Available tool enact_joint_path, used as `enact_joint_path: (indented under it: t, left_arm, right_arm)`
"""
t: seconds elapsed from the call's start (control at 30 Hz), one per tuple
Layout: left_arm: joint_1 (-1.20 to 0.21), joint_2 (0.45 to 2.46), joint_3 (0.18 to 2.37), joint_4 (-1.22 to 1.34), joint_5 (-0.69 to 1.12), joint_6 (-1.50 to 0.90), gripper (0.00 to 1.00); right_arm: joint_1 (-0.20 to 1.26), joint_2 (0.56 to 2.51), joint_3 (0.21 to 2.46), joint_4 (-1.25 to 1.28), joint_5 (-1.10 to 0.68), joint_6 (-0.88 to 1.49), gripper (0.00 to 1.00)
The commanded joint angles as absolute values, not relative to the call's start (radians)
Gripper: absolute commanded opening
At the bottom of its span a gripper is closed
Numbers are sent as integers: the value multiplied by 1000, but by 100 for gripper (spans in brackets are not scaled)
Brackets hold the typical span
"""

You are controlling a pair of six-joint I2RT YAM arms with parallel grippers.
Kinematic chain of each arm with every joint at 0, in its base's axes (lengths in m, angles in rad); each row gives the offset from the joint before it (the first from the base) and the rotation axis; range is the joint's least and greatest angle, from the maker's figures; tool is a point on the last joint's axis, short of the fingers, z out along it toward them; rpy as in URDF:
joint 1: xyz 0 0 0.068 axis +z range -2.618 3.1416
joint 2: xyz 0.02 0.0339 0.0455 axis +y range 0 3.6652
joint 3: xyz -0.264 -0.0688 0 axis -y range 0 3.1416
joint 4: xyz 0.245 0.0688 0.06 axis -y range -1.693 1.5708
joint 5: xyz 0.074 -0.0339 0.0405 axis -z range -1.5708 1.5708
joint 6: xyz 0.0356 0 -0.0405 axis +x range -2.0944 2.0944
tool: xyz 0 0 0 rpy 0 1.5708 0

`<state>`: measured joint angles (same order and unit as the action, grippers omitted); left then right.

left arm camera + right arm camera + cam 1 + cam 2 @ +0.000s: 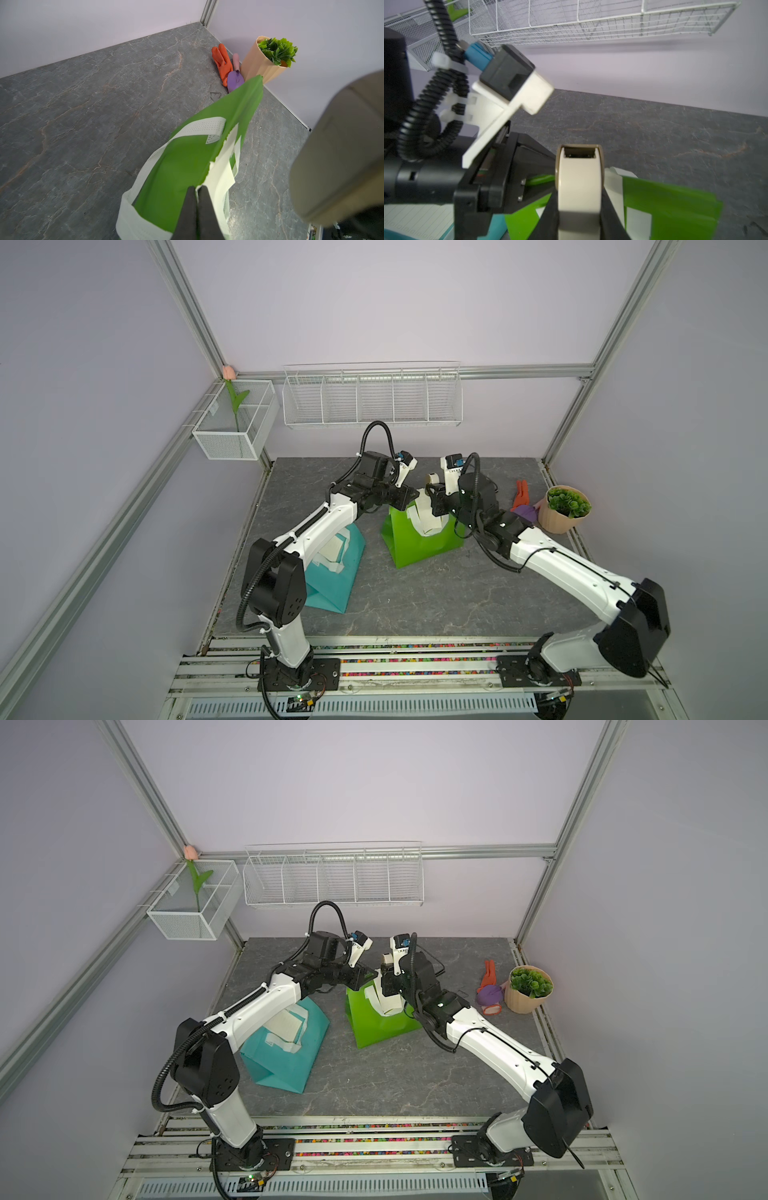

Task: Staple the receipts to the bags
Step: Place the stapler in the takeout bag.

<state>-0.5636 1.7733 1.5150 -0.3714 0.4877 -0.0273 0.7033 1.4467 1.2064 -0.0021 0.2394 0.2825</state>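
The bright green bag [419,547] [382,1027] stands mid-table. My left gripper [196,188] is shut on its top edge, pinching a cream receipt [220,176] against the green face. The bag's white handle [145,166] loops beside the jaws. In both top views the left gripper [411,497] [368,973] sits at the bag's top. My right gripper [579,199] [434,491] is shut on the white stapler [579,178] [432,478], just above the bag's top edge and close to the left gripper. The teal bag [336,580] [286,1065] lies under the left arm with a receipt [286,1023] on its face.
A beige plant pot [561,510], an orange glove [521,493] and a purple trowel [234,80] sit at the right back edge. A wire rack [372,396] and a mesh basket [235,423] hang on the walls. The two wrists are nearly touching.
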Motion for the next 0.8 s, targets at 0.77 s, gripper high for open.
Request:
enact_joint_path:
  t: [0.77]
  left_arm:
    - [-569, 1770, 1539, -420, 477, -98, 0]
  right_arm:
    - [693, 1596, 1173, 288, 385, 168, 7]
